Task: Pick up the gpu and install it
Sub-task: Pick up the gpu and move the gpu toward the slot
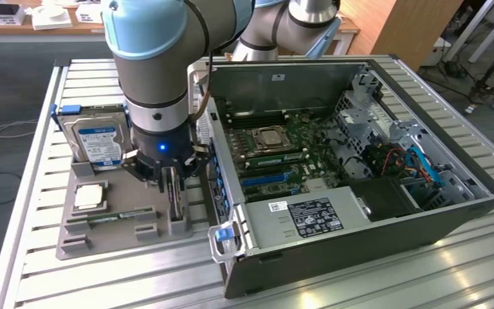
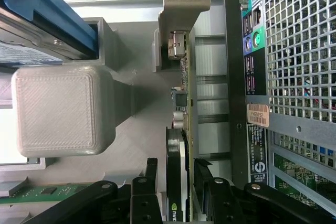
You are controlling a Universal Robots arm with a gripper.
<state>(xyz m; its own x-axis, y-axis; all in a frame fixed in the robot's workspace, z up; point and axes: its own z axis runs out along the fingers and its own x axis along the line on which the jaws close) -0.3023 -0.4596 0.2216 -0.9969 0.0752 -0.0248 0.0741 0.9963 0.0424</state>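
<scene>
Find the gpu [image 2: 182, 129] standing on its long edge in a slot of the grey holder [image 1: 114, 244], dark board edge-on to the wrist camera, silvery bracket [image 2: 178, 9] at the end away from the jaws. Read the jaws as released and spread wide, with a black finger [image 2: 151, 177] on either flank of the card and no pad visibly pressing it. Treat the step in hand as the grasp itself, apparently not yet made.

Centre the gripper [image 1: 172, 187] across the card to land both pads on it together; expect an off-centre squeeze to tip it in the slot. Aim for a flat face, clear of the small components [image 2: 178, 98] nearer the bracket. Close gently: probably a thin board, prone to flex or twist if pinched at one corner alone.

Mind the neighbours. In the exterior view, look to ten o'clock from the card for the hard drive [image 1: 100, 141], upright in its own cradle. Look to nine o'clock for the processor [image 1: 88, 196] lying flat. Look between eight and nine o'clock for the RAM stick [image 1: 114, 219] low in its groove. Look to three o'clock for the open computer case [image 1: 359, 161], sitting on the slatted worktop [image 1: 144, 283] just beside the holder. Allow little sideways drift toward its ported rear panel [image 2: 254, 77], close along one flank of the card.
</scene>
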